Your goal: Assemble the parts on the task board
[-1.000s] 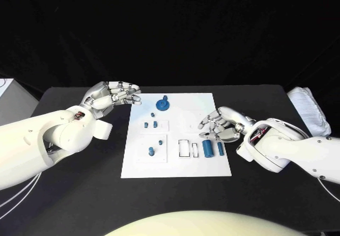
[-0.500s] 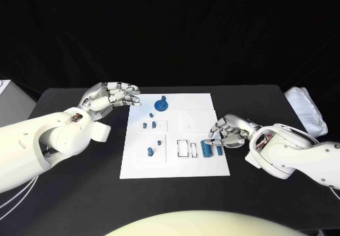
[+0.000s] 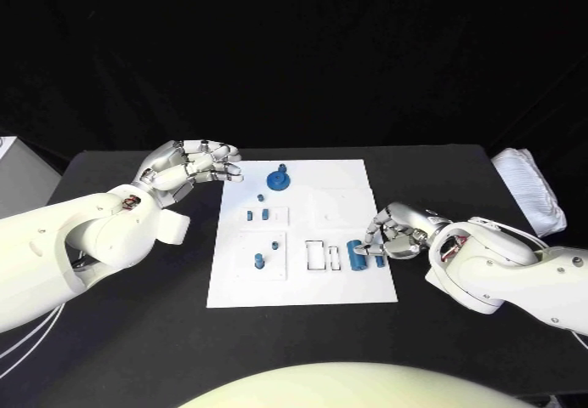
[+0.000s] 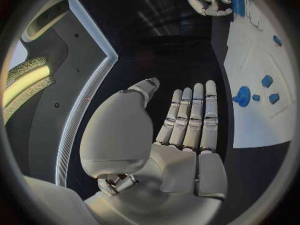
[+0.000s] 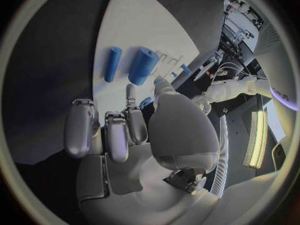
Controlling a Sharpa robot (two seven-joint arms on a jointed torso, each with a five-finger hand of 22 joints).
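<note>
The white task board point(image 3: 300, 285) lies mid-table. A thick blue cylinder point(image 3: 355, 255) and a thin one point(image 3: 380, 257) lie side by side near its right edge; they also show as the thick cylinder point(image 5: 144, 66) and the thin cylinder point(image 5: 112, 64). My right hand point(image 3: 399, 229) hovers just over them with fingers point(image 5: 106, 135) half bent and nothing in them. A blue disc with a knob point(image 3: 280, 178) stands at the far side, and small blue pieces point(image 3: 260, 260) sit in the left square plates. My left hand point(image 3: 190, 166) hangs beyond the board's far left corner, its fingers point(image 4: 190, 115) straight and empty.
A crumpled white cloth point(image 3: 529, 200) lies at the table's right edge. A pale box point(image 3: 8, 170) stands off the left edge. Two white rectangular slots point(image 3: 324, 256) sit left of the cylinders. Bare black table point(image 3: 147, 340) surrounds the board.
My right hand has drawn back towards the near side and come over the two cylinders. The left hand has stayed nearly where it was.
</note>
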